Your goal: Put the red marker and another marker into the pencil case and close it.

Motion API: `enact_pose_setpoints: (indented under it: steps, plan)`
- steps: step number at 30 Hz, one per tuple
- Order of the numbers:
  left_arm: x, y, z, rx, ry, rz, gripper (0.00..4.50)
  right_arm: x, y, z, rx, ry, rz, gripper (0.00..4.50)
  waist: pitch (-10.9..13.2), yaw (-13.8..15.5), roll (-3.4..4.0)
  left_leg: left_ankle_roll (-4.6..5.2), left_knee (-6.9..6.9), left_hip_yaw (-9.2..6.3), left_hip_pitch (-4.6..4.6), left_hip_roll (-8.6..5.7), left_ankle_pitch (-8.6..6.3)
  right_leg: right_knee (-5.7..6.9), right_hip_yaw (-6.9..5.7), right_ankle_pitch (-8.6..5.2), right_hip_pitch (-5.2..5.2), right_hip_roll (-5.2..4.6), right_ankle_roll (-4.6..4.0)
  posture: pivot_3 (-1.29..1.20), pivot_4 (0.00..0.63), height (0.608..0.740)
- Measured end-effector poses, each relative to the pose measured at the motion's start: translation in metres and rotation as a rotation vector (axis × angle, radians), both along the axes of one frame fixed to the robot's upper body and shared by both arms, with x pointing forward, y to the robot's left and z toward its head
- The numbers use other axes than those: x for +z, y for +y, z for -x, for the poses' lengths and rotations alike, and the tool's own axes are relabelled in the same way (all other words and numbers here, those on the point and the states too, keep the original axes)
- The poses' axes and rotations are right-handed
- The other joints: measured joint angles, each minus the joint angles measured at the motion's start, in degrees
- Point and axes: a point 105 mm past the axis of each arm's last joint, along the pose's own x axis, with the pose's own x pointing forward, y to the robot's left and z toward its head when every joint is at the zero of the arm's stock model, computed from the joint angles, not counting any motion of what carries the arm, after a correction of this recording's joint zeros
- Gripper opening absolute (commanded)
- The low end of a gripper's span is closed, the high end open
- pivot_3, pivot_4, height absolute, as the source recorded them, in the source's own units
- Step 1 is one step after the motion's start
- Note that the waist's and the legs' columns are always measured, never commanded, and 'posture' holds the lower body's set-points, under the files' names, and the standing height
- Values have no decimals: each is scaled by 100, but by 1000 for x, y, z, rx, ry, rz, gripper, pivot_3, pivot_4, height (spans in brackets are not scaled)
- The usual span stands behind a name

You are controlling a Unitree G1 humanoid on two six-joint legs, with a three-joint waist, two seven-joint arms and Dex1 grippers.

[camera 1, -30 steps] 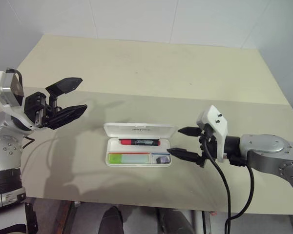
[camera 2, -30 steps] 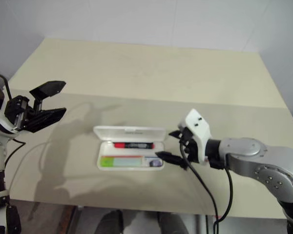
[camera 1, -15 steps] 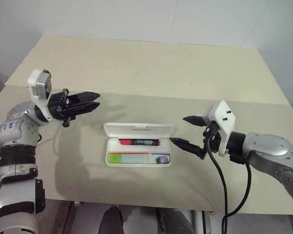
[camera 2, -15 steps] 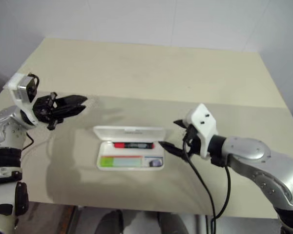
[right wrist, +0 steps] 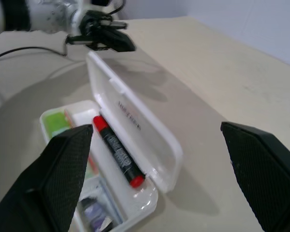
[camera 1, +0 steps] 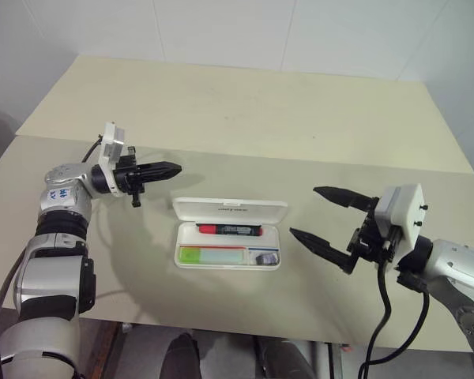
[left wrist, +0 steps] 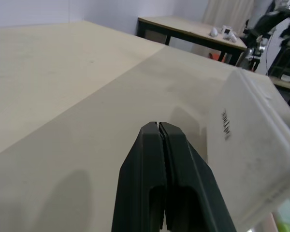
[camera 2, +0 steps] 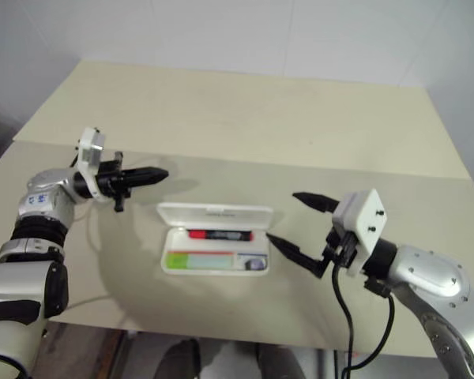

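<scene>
The white pencil case point(camera 1: 228, 266) lies open at mid-table, its lid point(camera 1: 231, 210) standing up at the back. Inside, the red marker point(camera 1: 229, 230) rests along the rear and the light green marker point(camera 1: 196, 255) at the front left. My left gripper point(camera 1: 176, 168) is shut on nothing and points level toward the lid's left back corner, a short way off it. The left wrist view has those shut fingers point(left wrist: 176, 159) beside the lid point(left wrist: 251, 159). My right gripper point(camera 1: 304, 212) stands open to the right of the case, apart from it.
A seam point(camera 1: 340, 163) runs across the beige tabletop behind the case. A black cable point(camera 1: 381, 316) hangs from my right wrist over the table's front edge. A second table point(left wrist: 193, 34) with small items stands in the background.
My left gripper shut and moved forward and down toward the lid's left end. My right gripper drew back to the right, away from the case, still open.
</scene>
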Motion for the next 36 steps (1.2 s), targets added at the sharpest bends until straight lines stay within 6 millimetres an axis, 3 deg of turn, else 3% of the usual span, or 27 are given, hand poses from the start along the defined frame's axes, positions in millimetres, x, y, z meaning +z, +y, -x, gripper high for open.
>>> enact_pose_setpoints:
  steps: [5,18,24,36]
  plan:
    - [-12,-11,-4,-18,44,-37,24,-5,-3,10,39,-10,-1,4500,0,11,0,-2,10,-2,1,-1,1,3,1,5,7,0,8,0,150,740]
    - [-13,-36,-7,-87,134,-56,24,-15,-28,38,75,-20,9,4500,0,13,0,4,35,-14,15,-4,-2,1,-1,12,44,3,23,0,150,740]
    - [-8,-54,6,-198,108,-67,24,-8,-39,45,92,-73,-19,4500,0,9,0,14,42,-20,41,-4,-8,-20,-2,22,89,1,39,0,150,740]
    - [-28,-73,39,-362,108,-168,24,-1,-40,37,64,-125,-19,4500,1,26,2,29,85,-23,35,-8,-16,-18,1,31,99,-1,54,0,150,740]
